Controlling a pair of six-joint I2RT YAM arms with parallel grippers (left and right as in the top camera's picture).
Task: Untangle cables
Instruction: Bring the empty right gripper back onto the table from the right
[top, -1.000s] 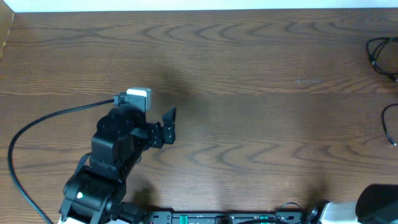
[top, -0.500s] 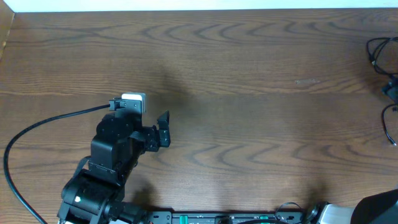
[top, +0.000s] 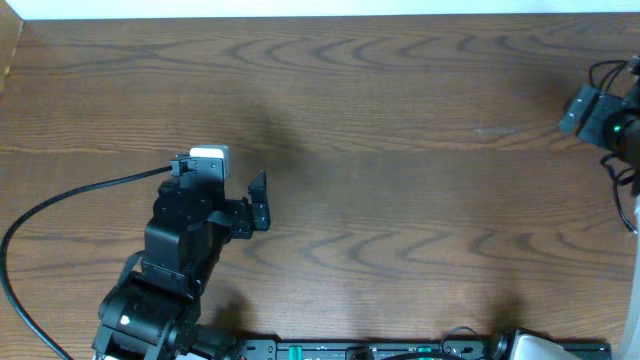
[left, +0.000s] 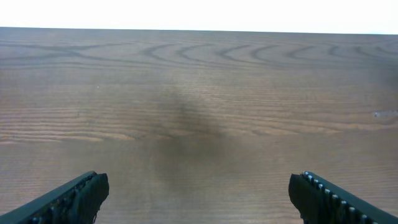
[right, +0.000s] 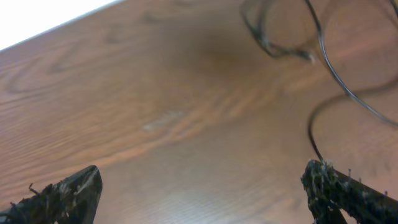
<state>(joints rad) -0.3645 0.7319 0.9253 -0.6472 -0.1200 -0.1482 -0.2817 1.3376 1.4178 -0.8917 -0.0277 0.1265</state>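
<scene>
Brown wood-grain desk (top: 400, 200), with the cables (right: 289, 53) loosely looped way over at its far right edge. Right claw (right: 200, 174) hovers just short of them, spread wide, gripping nothing. Left claw (left: 199, 180) is also wide and empty, well apart from them. Looks like the approach step to me; next it'd need to drop onto a single strand.

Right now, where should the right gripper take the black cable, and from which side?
Probably take the black cable on its lone curved strand below the small loop, not on the loop itself. It lies flat on the table, so come straight down, the open right gripper straddling it crosswise.
</scene>
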